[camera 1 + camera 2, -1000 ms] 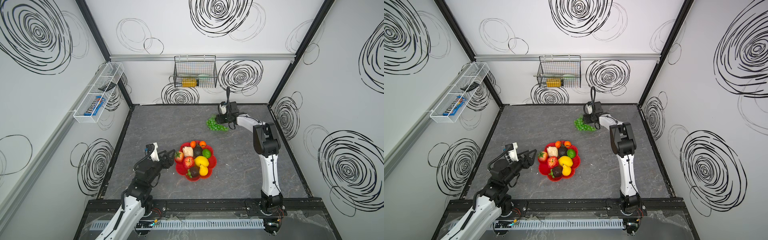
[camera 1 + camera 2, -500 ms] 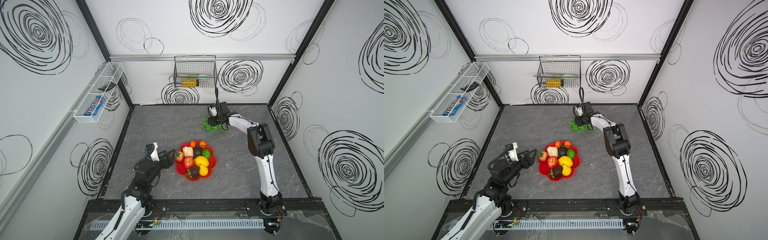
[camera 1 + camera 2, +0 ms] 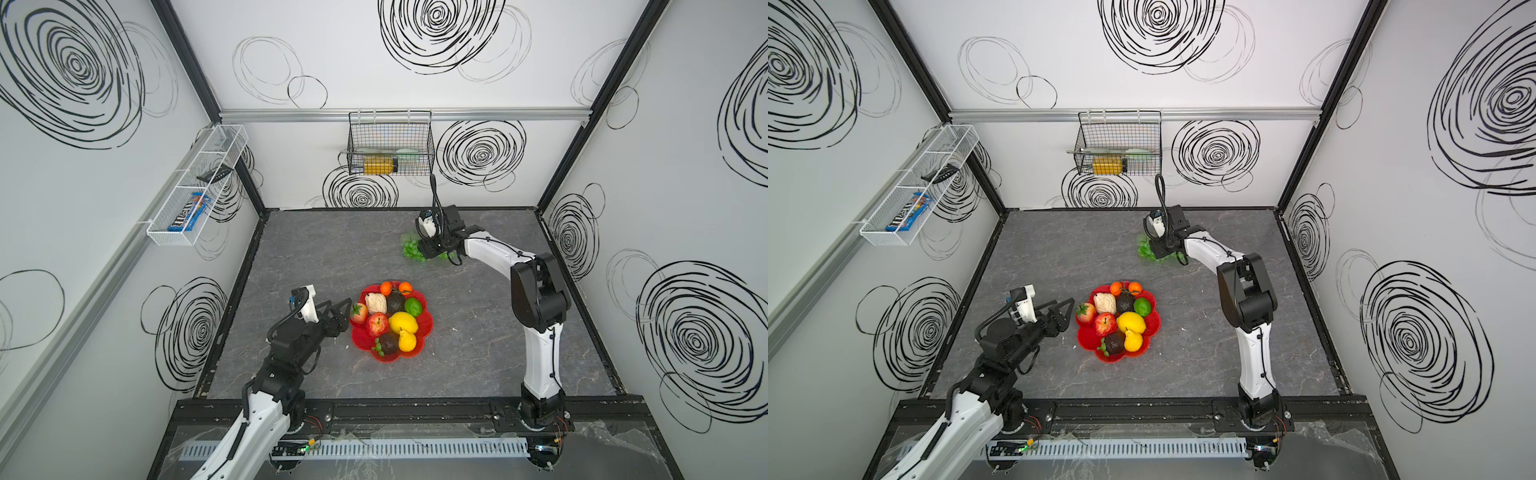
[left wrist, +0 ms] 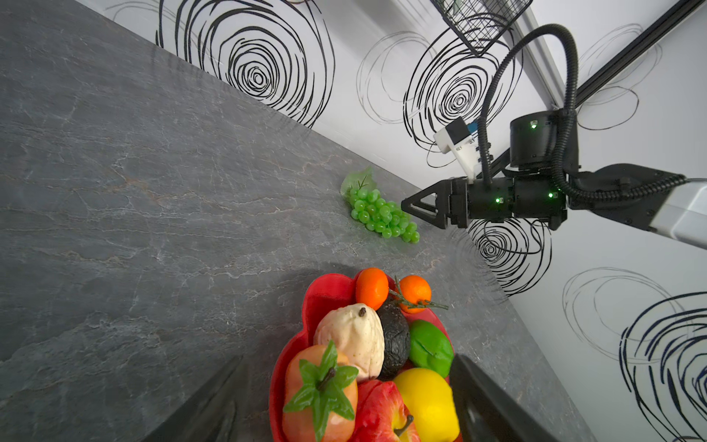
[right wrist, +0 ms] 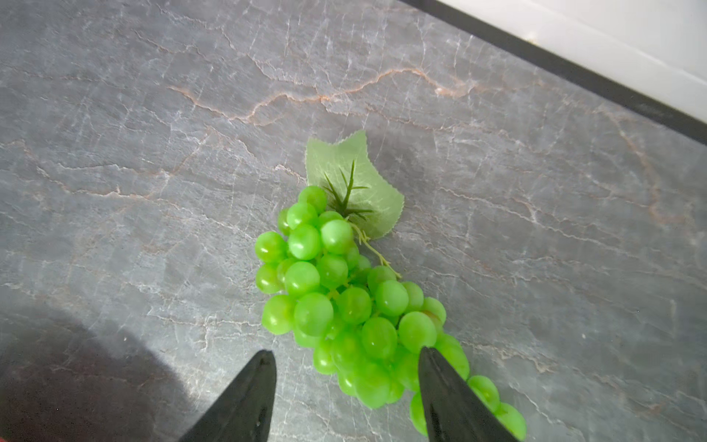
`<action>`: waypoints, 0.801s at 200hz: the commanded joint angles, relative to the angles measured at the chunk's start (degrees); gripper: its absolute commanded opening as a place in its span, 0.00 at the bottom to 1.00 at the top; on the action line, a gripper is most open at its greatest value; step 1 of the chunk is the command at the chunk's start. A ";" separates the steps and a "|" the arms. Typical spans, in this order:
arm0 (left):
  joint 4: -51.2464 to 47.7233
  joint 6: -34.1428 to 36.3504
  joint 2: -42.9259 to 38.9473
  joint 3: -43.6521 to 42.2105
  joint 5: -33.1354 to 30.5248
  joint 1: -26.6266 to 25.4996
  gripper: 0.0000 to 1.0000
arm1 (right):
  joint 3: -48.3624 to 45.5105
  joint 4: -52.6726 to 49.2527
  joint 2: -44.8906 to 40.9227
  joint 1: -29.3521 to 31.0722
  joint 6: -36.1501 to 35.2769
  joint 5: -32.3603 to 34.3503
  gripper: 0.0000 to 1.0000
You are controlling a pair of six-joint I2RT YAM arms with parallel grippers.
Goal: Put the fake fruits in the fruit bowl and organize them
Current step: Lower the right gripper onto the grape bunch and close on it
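Observation:
The red scalloped fruit bowl (image 3: 427,328) (image 3: 1154,325) (image 4: 321,294) sits mid-table. It holds a persimmon (image 3: 359,312), apple (image 3: 377,324), lemon (image 3: 403,322), pear (image 3: 407,340), lime (image 3: 413,306), two oranges (image 3: 386,287), avocados (image 3: 395,303) and a cream lumpy piece (image 3: 376,303). Green grapes (image 3: 409,249) (image 3: 1144,249) (image 4: 378,216) (image 5: 329,291) lie on the table near the back. My right gripper (image 3: 424,249) (image 5: 346,350) hangs open over the bunch's lower end; one finger is above grapes. My left gripper (image 3: 340,316) (image 4: 347,358) is open at the bowl's left rim, holding nothing.
A black wire basket (image 3: 388,143) with a yellow bottle hangs on the back wall. A white mesh tray (image 3: 195,187) is fixed to the left wall. Patterned walls enclose the grey stone-look table (image 3: 316,257) on three sides.
My right gripper has swung left and risen over the grapes, its jaws narrowing a little. The left gripper's jaws have widened; that arm has hardly moved.

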 commanded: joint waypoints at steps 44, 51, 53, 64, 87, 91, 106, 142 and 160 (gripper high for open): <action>3.22 0.35 -0.07 -0.52 -0.43 0.37 0.86 | 6.32 1.88 4.34 0.03 0.78 -0.11 0.63; 3.24 0.40 -0.06 -0.50 -0.36 0.37 0.86 | 7.54 1.87 5.47 -0.10 1.70 1.24 0.62; 3.25 0.41 -0.11 -0.50 -0.37 0.37 0.86 | 7.88 1.98 5.79 -0.14 2.07 1.81 0.62; 3.22 0.37 -0.07 -0.59 -0.29 0.33 0.86 | 9.77 1.88 7.56 -0.54 2.72 3.49 0.62; 3.22 0.42 -0.07 -0.59 -0.40 0.31 0.86 | 14.89 0.46 12.05 -1.32 2.41 6.40 0.62; 3.23 0.42 -0.07 -0.59 -0.38 0.34 0.86 | 15.78 0.07 12.82 -1.50 2.17 6.53 0.63; 3.24 0.42 -0.07 -0.59 -0.38 0.33 0.86 | 18.45 -0.73 15.37 -1.73 1.15 7.20 0.63; 3.33 0.33 0.20 -0.59 -0.46 0.35 0.86 | 22.93 -3.94 19.59 -0.56 -3.55 5.03 0.64; 3.45 0.33 0.29 -0.64 -0.45 0.38 0.86 | 23.71 -6.02 20.05 0.87 -5.89 4.49 0.64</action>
